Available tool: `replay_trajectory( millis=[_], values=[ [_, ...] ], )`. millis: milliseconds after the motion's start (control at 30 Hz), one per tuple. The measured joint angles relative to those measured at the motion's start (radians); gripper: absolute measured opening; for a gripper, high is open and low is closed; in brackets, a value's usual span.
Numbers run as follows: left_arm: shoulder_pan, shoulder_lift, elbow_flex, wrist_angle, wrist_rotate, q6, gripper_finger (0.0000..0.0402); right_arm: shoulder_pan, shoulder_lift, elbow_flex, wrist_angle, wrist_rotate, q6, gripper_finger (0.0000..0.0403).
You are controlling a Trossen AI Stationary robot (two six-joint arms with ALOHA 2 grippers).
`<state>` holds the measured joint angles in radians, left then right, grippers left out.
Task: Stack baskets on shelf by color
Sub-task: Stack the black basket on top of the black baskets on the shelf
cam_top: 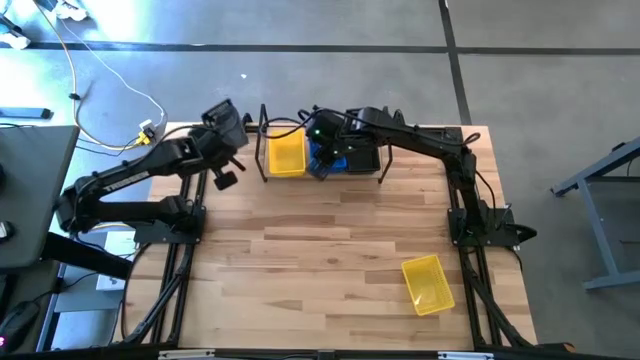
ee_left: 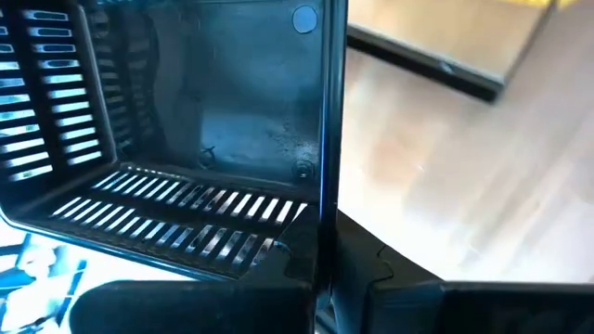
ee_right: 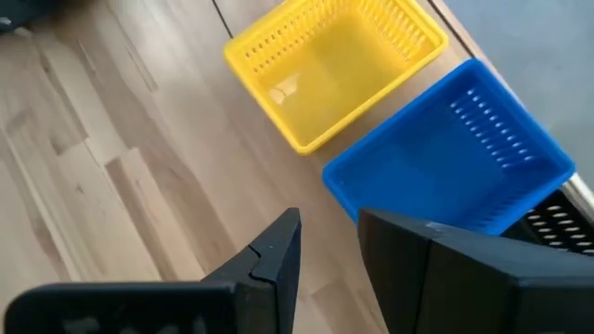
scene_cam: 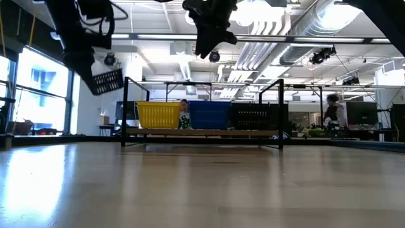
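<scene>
Two arms work at the far edge of the wooden tabletop (cam_top: 320, 250), where the shelf (cam_top: 264, 150) serves as the reference landmark. High view: on the shelf a yellow basket (cam_top: 286, 155) sits at the left end, a blue basket (cam_top: 335, 160) beside it at the middle and a black basket (cam_top: 362, 158) at the right end, one colour to each bay so that later baskets can nest by colour; the right gripper (cam_top: 322, 135) hangs over the blue basket, while the left gripper (cam_top: 226, 128) is just off the shelf's left end, and a loose yellow basket (cam_top: 428, 284) lies well apart from the shelf, near the table's front right corner, still to be stacked. Low view: the shelf's three colours read yellow (scene_cam: 159, 116), blue (scene_cam: 211, 116) and black (scene_cam: 253, 116), and the left arm carries a tilted black basket (scene_cam: 105, 82) in the air, above and outside the shelf's left end, probably lifted to clear the wire end frame on its way onto the shelf. Left wrist view: the pincer is closed tight on one wall of the carried black basket (ee_left: 186, 148), a rim grip that leaves the basket's underside free to drop into another. Right wrist view: the right pincer (ee_right: 329, 246) stands partly open and empty above the shelf's blue basket (ee_right: 445, 158), with the yellow one (ee_right: 334, 65) alongside, apparently after a release or waiting.
</scene>
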<state>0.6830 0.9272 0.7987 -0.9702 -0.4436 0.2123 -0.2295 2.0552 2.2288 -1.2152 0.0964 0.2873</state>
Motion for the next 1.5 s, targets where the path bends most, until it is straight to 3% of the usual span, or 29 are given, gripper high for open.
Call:
replay_trajectory(
  millis=[300,567,733,1133,1500],
  values=[
    [-0.024,-0.019,0.261,-0.180,-0.033,0.074,0.0001,0.061,0.000,0.000,0.005,0.005,0.112,0.0097],
    [-0.160,-0.018,0.441,-0.266,-0.002,0.166,0.0001,0.109,0.000,0.000,0.033,0.008,0.378,0.0097],
    [-0.289,-0.010,0.457,-0.300,-0.002,0.153,0.0000,0.127,0.000,0.000,0.055,0.006,0.540,0.0097],
    [-0.573,0.127,0.457,-0.366,-0.075,0.000,0.0000,0.152,0.000,0.000,0.080,0.010,0.682,0.0097],
    [-0.743,0.299,0.457,-0.373,-0.119,-0.132,0.0000,0.152,0.000,0.000,0.085,0.025,0.862,0.0136]
  ],
)
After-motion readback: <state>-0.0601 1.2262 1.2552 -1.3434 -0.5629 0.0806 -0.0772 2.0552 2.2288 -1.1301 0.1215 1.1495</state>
